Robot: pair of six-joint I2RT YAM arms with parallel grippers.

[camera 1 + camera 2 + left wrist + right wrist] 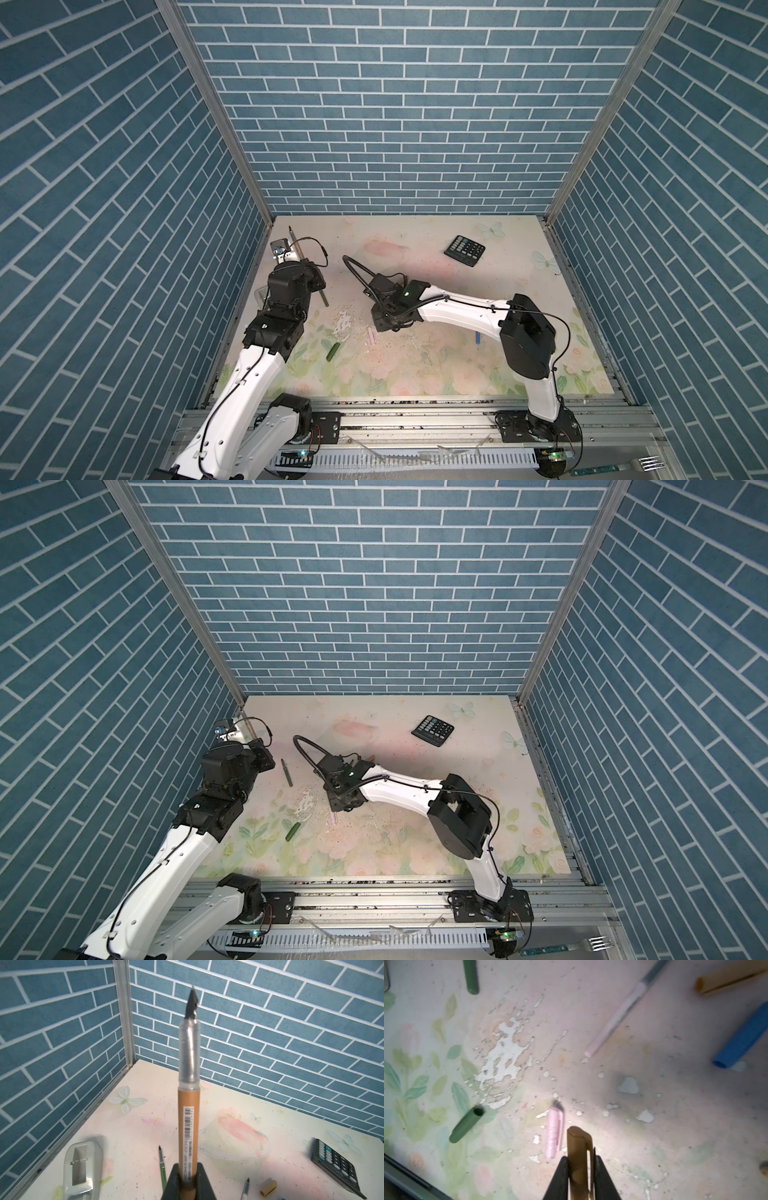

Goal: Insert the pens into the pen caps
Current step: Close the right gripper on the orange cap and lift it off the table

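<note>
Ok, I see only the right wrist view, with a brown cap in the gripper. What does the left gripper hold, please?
Observer: The left gripper is shut on a brown pen.
Operator: Is its tip free?
Observer: Yes, the dark tip is bare and points away from the gripper.
Operator: Are the two arms close?
Observer: No. In both top views the pen is near the back left corner of the table, the right gripper, with the cap, near the middle.
</note>
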